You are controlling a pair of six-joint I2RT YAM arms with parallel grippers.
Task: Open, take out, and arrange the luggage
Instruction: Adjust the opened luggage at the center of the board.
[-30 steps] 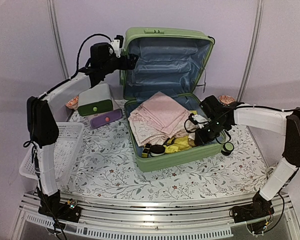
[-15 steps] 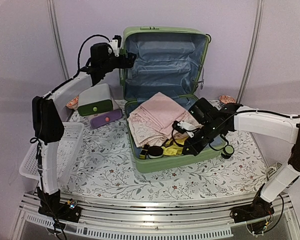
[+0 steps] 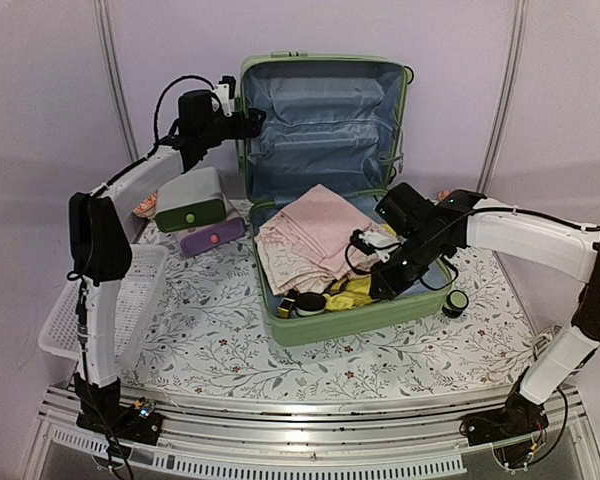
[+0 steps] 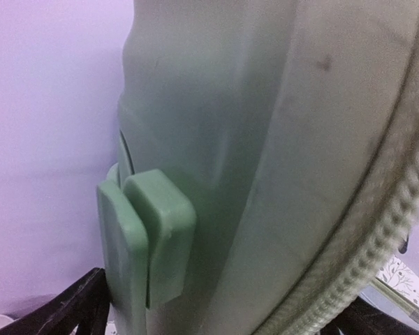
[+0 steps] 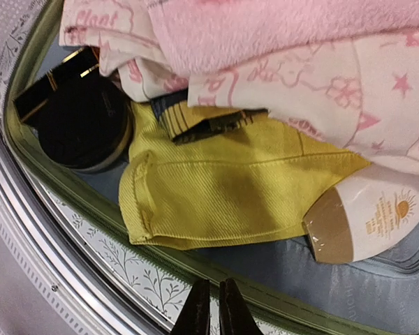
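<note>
Green hard-shell luggage [image 3: 330,318] sits mid-worktop [image 3: 220,350] with its lid upright at 12 o'clock, so opening looks done. Unpacking and arranging appear left to do, as pink cloth [image 3: 315,235] fills the base. Left jaws stand spread wide at the lid's outer edge, 10 o'clock, clamping nothing. Right jaws are clenched and empty over the 4 o'clock corner. Only the right wrist view shows a tan-capped bottle [image 5: 366,223] beside yellow fabric [image 5: 216,188]. Only the left wrist view shows the shell's green block [image 4: 146,244].
</note>
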